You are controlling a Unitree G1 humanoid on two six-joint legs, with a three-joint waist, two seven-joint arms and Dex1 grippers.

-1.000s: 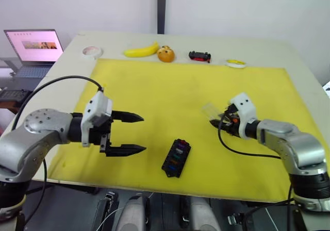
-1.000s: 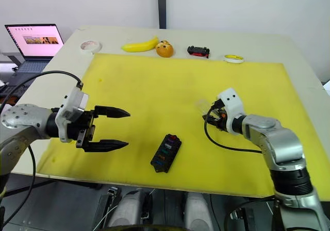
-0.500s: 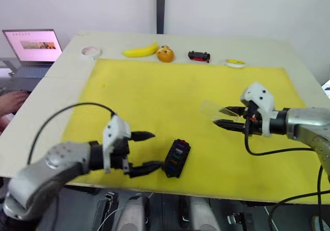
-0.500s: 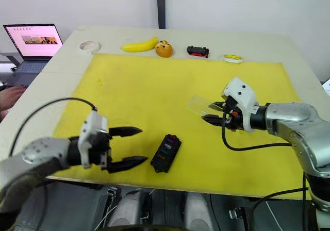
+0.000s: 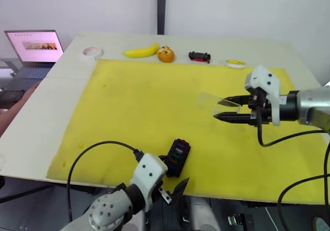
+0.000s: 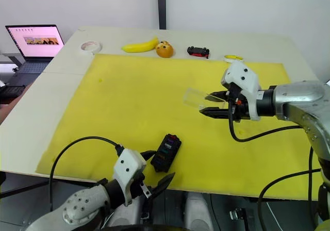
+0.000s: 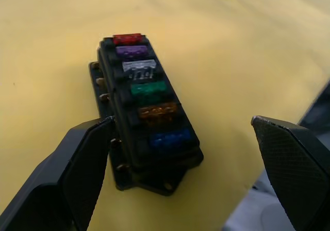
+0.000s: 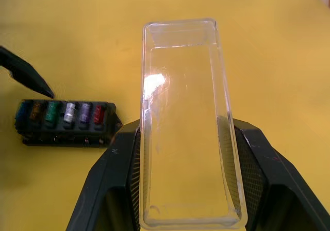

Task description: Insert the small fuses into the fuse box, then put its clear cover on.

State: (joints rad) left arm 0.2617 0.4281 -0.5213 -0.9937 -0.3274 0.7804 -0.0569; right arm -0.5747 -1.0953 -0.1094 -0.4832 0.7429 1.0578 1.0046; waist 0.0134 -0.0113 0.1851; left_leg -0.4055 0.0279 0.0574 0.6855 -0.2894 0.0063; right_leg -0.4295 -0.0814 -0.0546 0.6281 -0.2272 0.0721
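Fuse box [image 5: 176,158] on yellow mat [image 5: 154,97], near edge, six fuses [image 7: 149,103] seated | clear cover [image 8: 185,122] clamped in raised right gripper [image 5: 223,109] | left gripper [image 7: 180,153] apart, straddling box | risk: cover slips or lands skewed.

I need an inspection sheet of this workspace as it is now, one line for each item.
Surface: yellow mat on a pale table.
Job's things: fuse box on the mat, six fuses seated; clear cover held above the mat.
Clutter: banana, orange, toy car, two tape rolls along the far edge.
Grippers: left gripper open around the box; right gripper shut on the cover.
Cables: black cable on each arm.
Surroundings: laptop at left.
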